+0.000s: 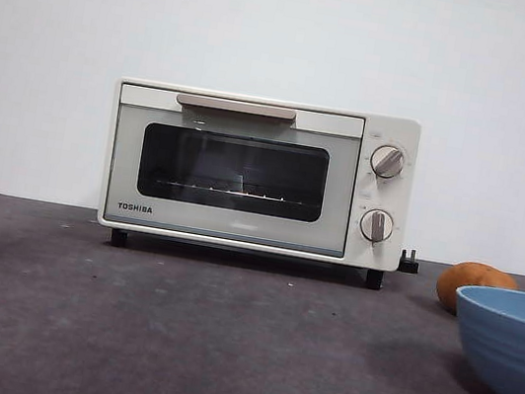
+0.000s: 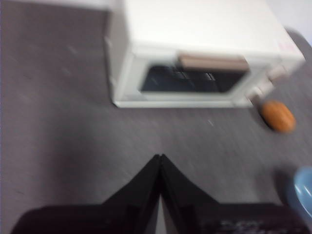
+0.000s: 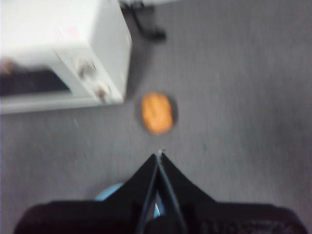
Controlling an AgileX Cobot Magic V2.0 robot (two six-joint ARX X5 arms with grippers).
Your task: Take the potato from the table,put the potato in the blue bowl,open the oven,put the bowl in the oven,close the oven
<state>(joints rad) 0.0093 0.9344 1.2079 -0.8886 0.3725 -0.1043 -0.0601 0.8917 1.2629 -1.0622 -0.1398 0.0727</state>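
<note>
You've nothing done yet: potato point(image 1: 474, 285) on surface point(image 1: 171, 333) beside bowl point(image 1: 511, 341), oven point(image 1: 258, 173) closed, left gripper point(image 2: 160, 158) and right gripper point(image 3: 159, 156) pressed together, empty.

- The front view is evenly and softly lit, and everything in it is rendered sharp.
- Faint reflections are seen in the glass door of the oven point(image 1: 258, 173).
- A soft shadow is cast on the table point(image 1: 171, 333) under the blue bowl point(image 1: 511, 343).
- Both wrist views are smeared by blur, with edges softened throughout.
</note>
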